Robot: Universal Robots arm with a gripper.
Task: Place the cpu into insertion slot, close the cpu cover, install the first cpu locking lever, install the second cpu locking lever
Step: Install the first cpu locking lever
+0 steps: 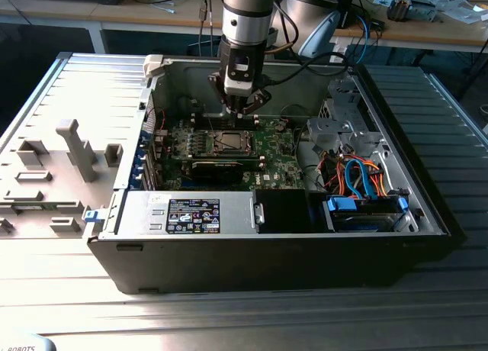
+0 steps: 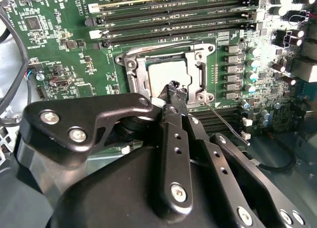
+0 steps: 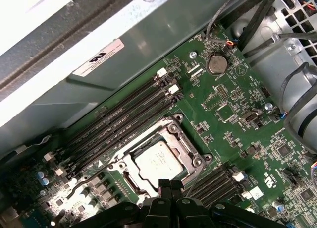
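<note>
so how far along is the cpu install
The cpu sits in the insertion slot with the cpu cover down over it. The gripper, fingers together, is at the socket's edge beside a locking lever that angles out from the socket, seemingly unlatched. Whether the other lever is latched, I cannot tell.

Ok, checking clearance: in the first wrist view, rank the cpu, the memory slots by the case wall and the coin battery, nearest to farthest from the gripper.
1. cpu, right beside the gripper.
2. memory slots, between the cpu and the case wall.
3. coin battery, farthest, near the cables.
</note>
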